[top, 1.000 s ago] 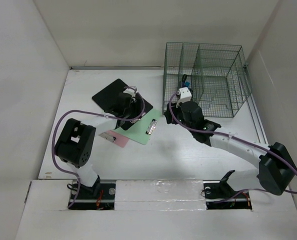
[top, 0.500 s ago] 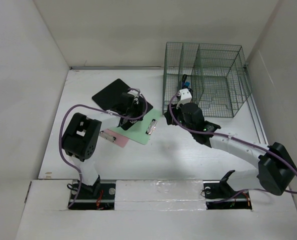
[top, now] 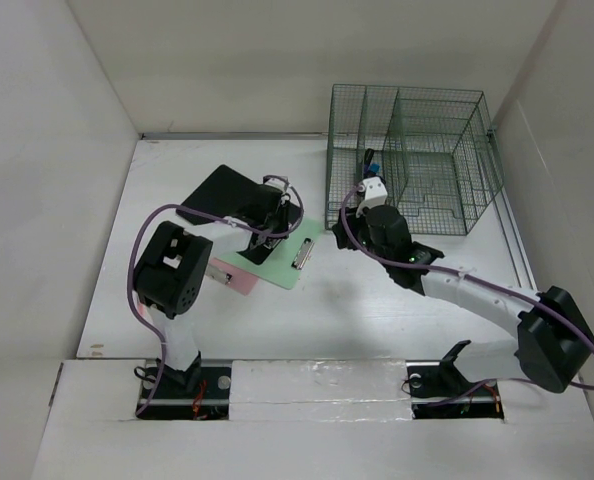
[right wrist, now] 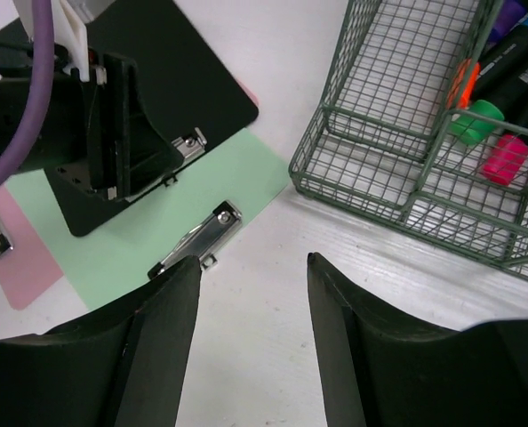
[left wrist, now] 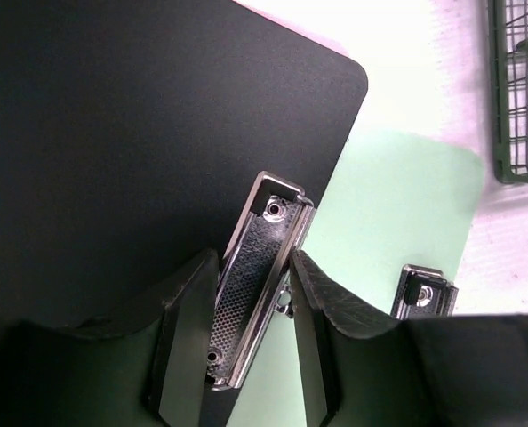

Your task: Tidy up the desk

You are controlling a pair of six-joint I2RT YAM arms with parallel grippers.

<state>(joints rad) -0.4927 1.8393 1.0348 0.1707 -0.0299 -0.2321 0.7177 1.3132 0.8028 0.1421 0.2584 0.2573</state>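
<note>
The desk (top: 377, 310) is a white tabletop. On it a black clipboard (top: 217, 193) overlaps a green clipboard (top: 277, 258), which lies partly over a pink clipboard (top: 233, 277). My left gripper (top: 277, 207) is low over the black clipboard (left wrist: 140, 133). In the left wrist view it (left wrist: 251, 267) is partly open around that board's metal clip (left wrist: 257, 267), one finger on each side. My right gripper (top: 362, 205) hangs open and empty over bare desk (right wrist: 273, 311), between the green clipboard's clip (right wrist: 196, 238) and the rack.
A green wire-mesh organizer rack (top: 407, 160) stands at the back right, close to my right gripper. Its middle compartment (right wrist: 406, 133) holds markers (right wrist: 491, 133). White walls enclose the desk on the left, back and right.
My left gripper has moved right along the black clipboard, and the board has turned and shifted slightly left. The right arm has barely moved.
</note>
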